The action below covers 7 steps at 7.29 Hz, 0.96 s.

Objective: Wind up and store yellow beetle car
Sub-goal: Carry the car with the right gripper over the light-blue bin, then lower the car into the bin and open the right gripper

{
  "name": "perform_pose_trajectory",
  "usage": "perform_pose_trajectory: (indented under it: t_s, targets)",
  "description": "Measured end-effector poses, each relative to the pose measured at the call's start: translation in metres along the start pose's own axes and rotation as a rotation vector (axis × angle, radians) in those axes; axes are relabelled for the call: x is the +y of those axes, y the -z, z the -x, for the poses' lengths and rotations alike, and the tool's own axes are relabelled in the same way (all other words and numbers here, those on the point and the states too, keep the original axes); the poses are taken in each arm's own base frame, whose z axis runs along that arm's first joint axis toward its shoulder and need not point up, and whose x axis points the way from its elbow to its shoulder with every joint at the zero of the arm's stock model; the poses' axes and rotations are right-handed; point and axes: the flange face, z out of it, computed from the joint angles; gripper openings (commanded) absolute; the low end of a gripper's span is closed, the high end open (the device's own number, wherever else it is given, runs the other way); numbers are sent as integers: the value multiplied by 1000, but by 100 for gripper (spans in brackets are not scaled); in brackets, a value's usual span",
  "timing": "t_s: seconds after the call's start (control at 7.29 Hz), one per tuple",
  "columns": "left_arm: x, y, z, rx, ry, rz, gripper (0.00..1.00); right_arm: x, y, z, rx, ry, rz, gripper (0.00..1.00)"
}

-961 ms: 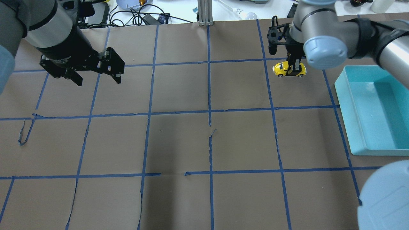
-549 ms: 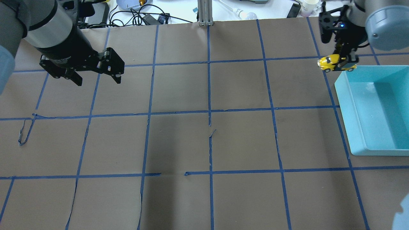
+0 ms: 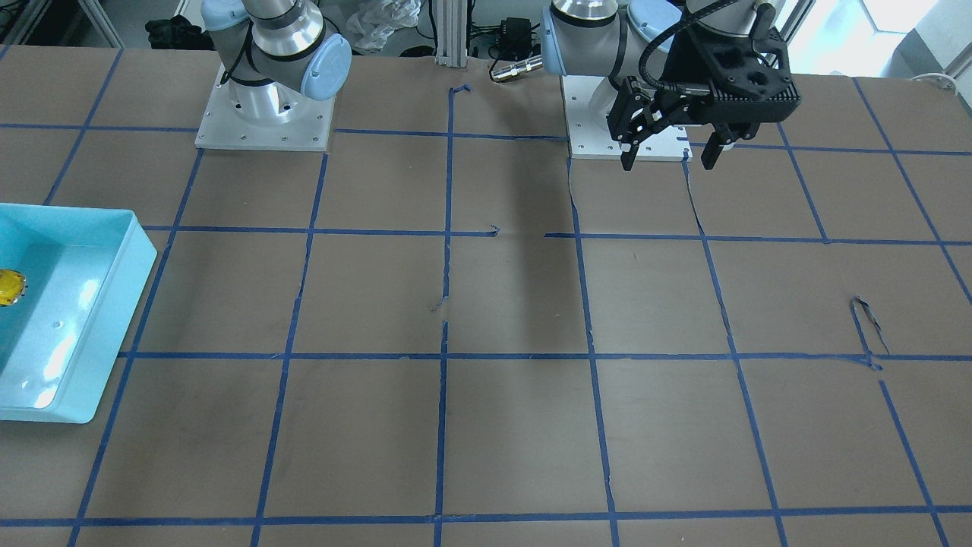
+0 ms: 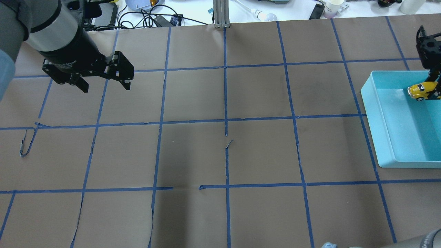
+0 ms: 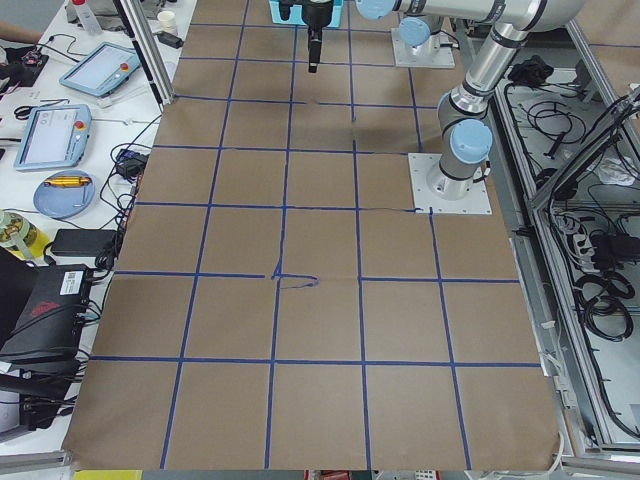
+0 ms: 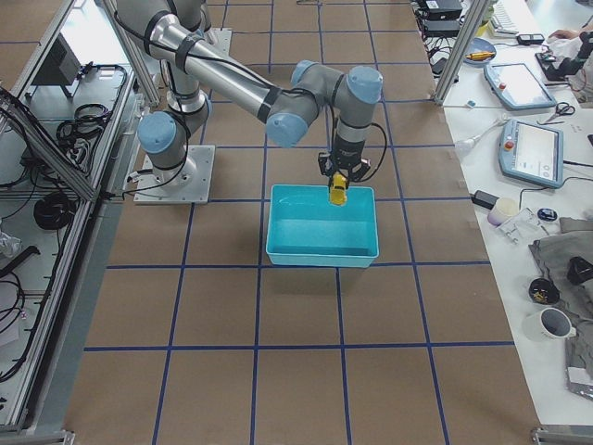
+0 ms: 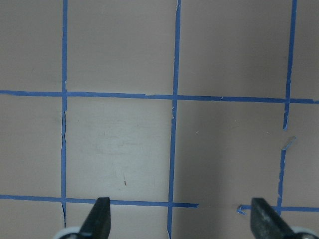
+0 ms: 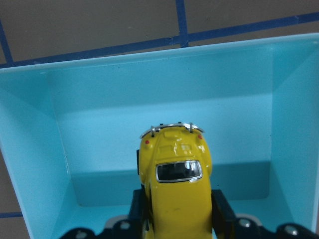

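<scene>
The yellow beetle car (image 4: 421, 91) is held in my right gripper (image 4: 430, 92), which is shut on its sides. It hangs over the inside of the teal bin (image 4: 370, 103), near the bin's far end. The right wrist view shows the car's roof and rear window (image 8: 175, 179) between the fingers (image 8: 220, 208), with the bin's walls (image 8: 149, 99) below. The car also shows in the front-facing view (image 3: 9, 289) and the right exterior view (image 6: 337, 193). My left gripper (image 4: 105, 85) is open and empty, hovering over the far left of the table (image 3: 668, 161).
The table is brown paper with a grid of blue tape (image 4: 225, 120). The bin (image 3: 129, 281) holds nothing else that I can see. Cables, a cup and devices lie beyond the table's far edge (image 4: 155, 17). An aluminium post (image 4: 220, 13) stands at the far middle.
My right gripper has carried the car to the right, from above the table square beside the bin to over the bin's interior. The left arm has not moved.
</scene>
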Motion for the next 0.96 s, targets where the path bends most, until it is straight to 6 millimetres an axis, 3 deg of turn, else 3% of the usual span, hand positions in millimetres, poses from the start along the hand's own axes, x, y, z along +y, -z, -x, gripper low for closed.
perform_pose_trajectory:
  t_s: [0.27,0.55,0.69,0.96]
  targets:
    - [0,0,-1,0,-2,0,100,1,-46,5,9,1,7,0]
    - [1,-1,-2,0,-4,1,100,-4,-76,7,-12,19,-7,0]
    - [1,-1,-2,0,-4,1,100,-6,-92,4,-34,25,-21,50]
    - [1,-1,-2,0,-4,1,100,-7,-108,1,-60,29,-31,73]
